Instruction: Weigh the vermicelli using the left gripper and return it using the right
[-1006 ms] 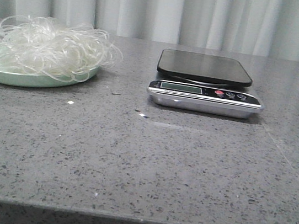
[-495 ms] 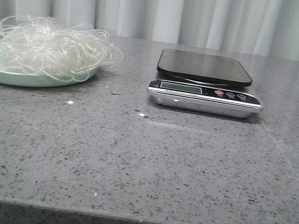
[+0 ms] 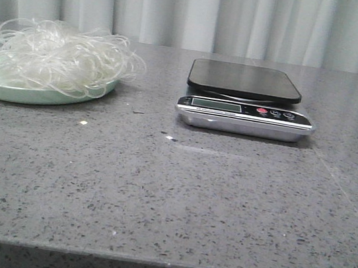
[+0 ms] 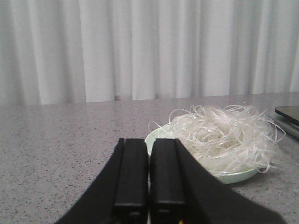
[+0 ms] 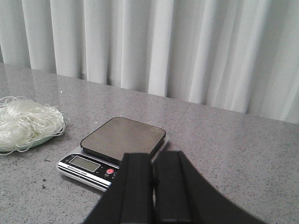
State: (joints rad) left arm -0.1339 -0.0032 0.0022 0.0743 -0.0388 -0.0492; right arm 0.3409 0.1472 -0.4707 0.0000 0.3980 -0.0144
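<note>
Vermicelli sitting heaped on mint plate, upper left of front frame, on tabletop. Spilling over the plate rim, stray loops hanging toward the right edge. No clear long axis, roughly round tangle as wide as the plate. Scale sitting centre-right of front frame, well apart from the plate, platform bare.

Left gripper showing at bottom centre of left wrist frame, clenched, fingers pressed together, holding nothing. Vermicelli lying ahead and to the right of it there, plate rim near the fingertips. Right gripper clenched too, empty, at bottom centre of its frame with scale straight ahead, vermicelli far off at left edge.

Judging left arm nearer to the noodles. Needing to open before reaching in.
</note>
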